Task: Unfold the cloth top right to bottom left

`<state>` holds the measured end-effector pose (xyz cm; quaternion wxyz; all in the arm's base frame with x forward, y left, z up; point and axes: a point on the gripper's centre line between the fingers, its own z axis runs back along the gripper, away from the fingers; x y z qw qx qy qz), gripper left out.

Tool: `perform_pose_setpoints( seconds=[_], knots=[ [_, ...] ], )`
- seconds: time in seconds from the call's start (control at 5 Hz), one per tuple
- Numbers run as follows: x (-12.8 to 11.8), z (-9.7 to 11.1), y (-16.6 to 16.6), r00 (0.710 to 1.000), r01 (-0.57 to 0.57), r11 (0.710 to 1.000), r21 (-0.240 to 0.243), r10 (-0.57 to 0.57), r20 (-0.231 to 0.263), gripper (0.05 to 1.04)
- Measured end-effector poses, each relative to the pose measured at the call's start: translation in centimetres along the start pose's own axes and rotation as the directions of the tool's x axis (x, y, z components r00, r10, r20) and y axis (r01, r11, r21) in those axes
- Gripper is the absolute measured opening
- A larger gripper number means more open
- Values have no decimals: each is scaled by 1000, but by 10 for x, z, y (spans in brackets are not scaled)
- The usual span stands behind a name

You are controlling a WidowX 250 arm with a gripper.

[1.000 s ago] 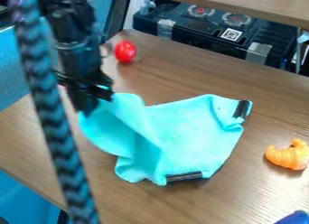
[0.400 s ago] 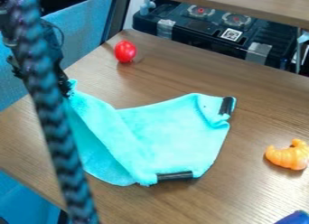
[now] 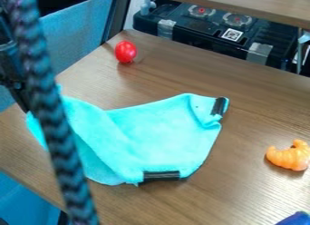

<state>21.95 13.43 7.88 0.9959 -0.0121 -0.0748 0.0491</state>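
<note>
While the end effector [image 3: 25, 106] sits partly behind a patterned cord [image 3: 55, 129], its opening and grip cannot be told. Turquoise cloth [image 3: 151, 133], black strips [image 3: 162, 175] at edges: partly folded on bench [image 3: 254, 115], beside it, extending view-right. Red oval item [image 3: 126, 52]: upper right of it.

Turquoise cloth [image 3: 163, 133] spread across the wooden worktop [image 3: 254, 188], black strips [image 3: 162, 175] on two edges, dark hand [image 3: 23, 99] at its left end, braided cable [image 3: 51, 124] slanting in front, red tomato-like toy [image 3: 125, 51] beyond, orange croissant-shaped piece [image 3: 289, 156] off right
</note>
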Motion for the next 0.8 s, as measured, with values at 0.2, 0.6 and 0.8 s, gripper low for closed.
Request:
perform_pose_setpoints(
  seconds=[0.2, 0.6, 0.8],
  knots=[
    [3, 8, 0, 1000, -21, 1000, -22, 21, 0, 489],
    [17, 61, -9, 997, 4, 996, -88, 4, 83, 999],
    [30, 100, -19, 988, 130, 991, -42, -126, 87, 1001]
  ],
)
